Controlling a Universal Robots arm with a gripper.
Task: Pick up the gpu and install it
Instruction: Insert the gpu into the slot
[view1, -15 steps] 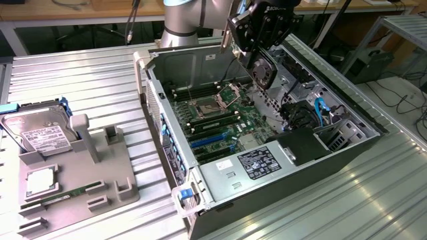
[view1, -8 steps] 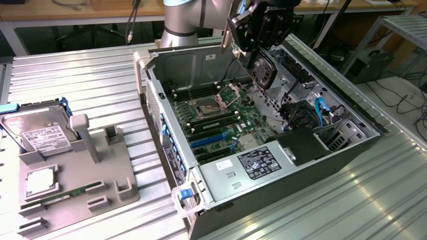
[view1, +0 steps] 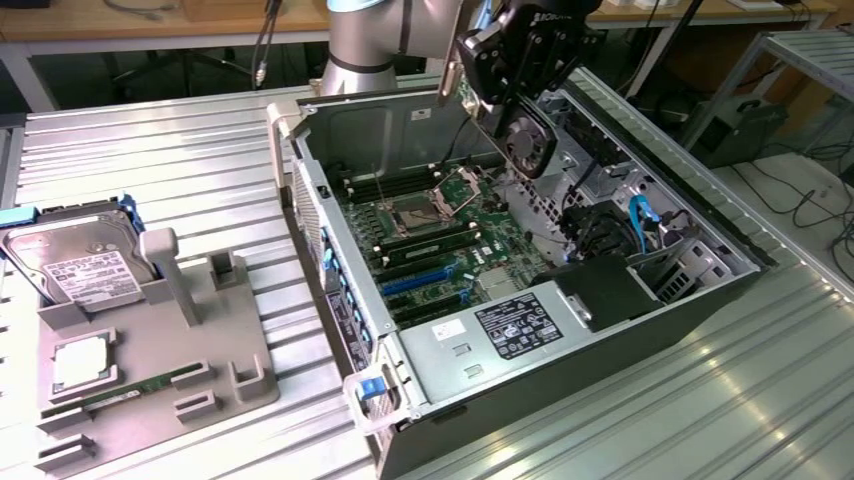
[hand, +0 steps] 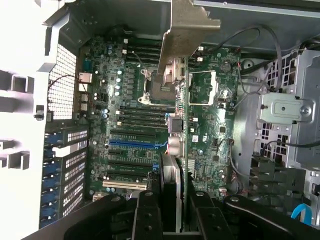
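Jaws clamp one gpu (view1: 525, 140) over one open case (view1: 601, 370).

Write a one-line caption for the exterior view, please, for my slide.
Jaws shut on the gpu hold it above the open computer case, over the motherboard.

Tool (hand: 173, 212) clamps gpu (hand: 171, 175), edge-on, above green motherboard (hand: 130, 125).
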